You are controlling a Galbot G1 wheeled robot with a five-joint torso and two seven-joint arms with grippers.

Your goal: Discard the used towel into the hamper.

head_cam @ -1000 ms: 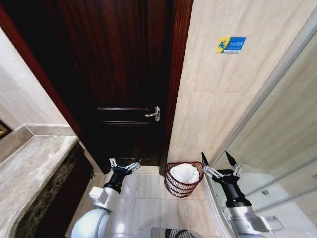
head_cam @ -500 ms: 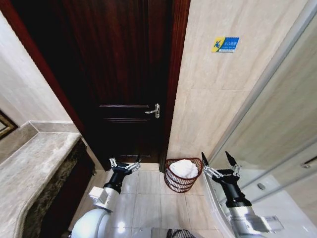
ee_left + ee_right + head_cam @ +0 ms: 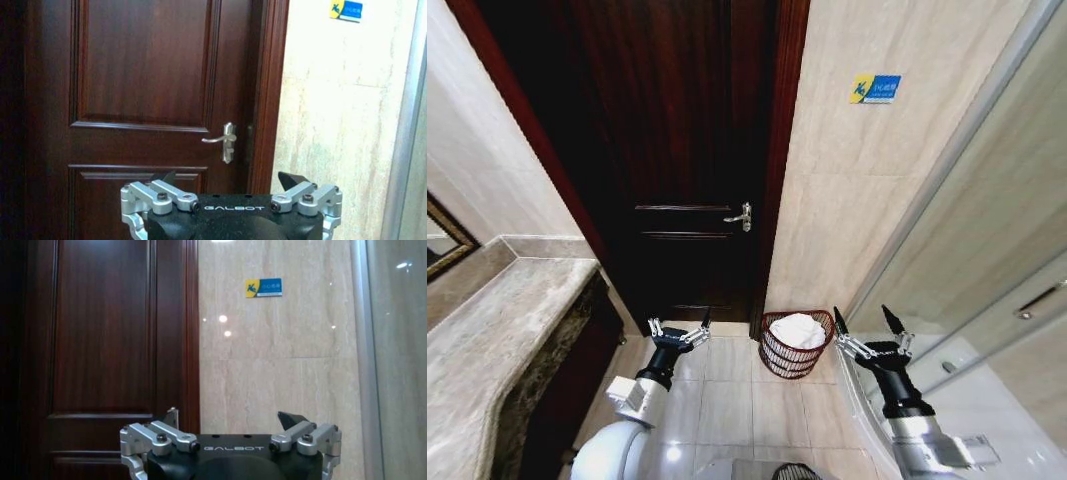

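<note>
The hamper (image 3: pixel 795 352), a small round red-brown wire basket, stands on the tiled floor against the wall beside the door frame. A crumpled white towel (image 3: pixel 799 329) lies inside it, heaped up to the rim. My left gripper (image 3: pixel 678 328) hovers open to the left of the hamper, in front of the door, holding nothing. My right gripper (image 3: pixel 866 325) stands open just to the right of the hamper, also holding nothing. In the wrist views both grippers, the left (image 3: pixel 229 180) and the right (image 3: pixel 229 417), have their fingers spread wide apart.
A dark wooden door (image 3: pixel 677 160) with a metal handle (image 3: pixel 739 217) is shut ahead. A marble counter (image 3: pixel 497 320) runs along the left. A glass shower panel (image 3: pixel 987 260) lines the right. A blue and yellow sign (image 3: pixel 875 88) hangs on the beige tiled wall.
The whole head view has shifted, with hamper and door handle sitting higher and the sign farther left than before: the camera moved. Both grippers keep the same open pose.
</note>
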